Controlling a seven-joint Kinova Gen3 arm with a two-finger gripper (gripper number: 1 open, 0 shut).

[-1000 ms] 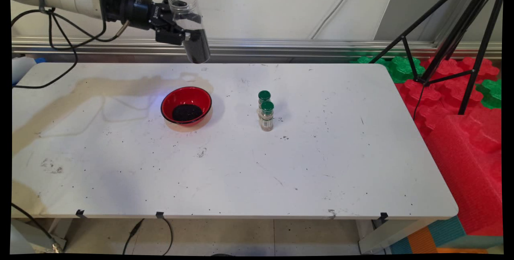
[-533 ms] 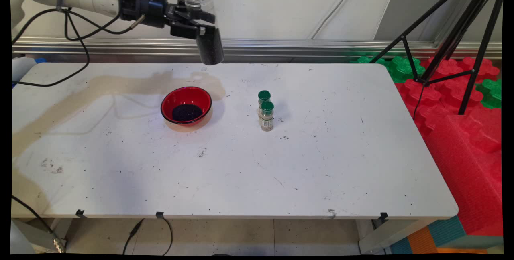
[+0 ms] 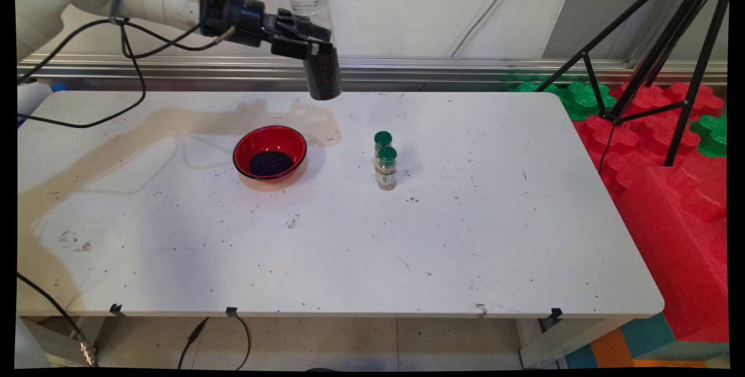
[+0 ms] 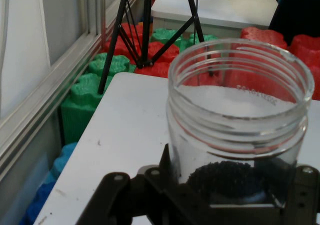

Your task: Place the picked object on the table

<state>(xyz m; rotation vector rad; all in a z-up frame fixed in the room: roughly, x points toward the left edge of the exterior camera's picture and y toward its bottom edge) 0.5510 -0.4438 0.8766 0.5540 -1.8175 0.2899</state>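
Note:
High over the table's far edge, my gripper is shut on a clear plastic jar that stands nearly upright, mouth up, its lower part filled with dark grains. In the hand view the jar fills the right half, open-mouthed, held between the black fingers. Below and to the left sits a red bowl with a heap of the same dark grains in it. Two small spice bottles with green caps stand close together right of the bowl.
The white table is speckled with scattered dark grains. Black tripod legs and red and green foam blocks stand off the table's right side. Black cables hang from the arm at upper left.
The arm has carried the jar to the right, away from above the bowl, and the jar has swung from tilted to nearly upright.

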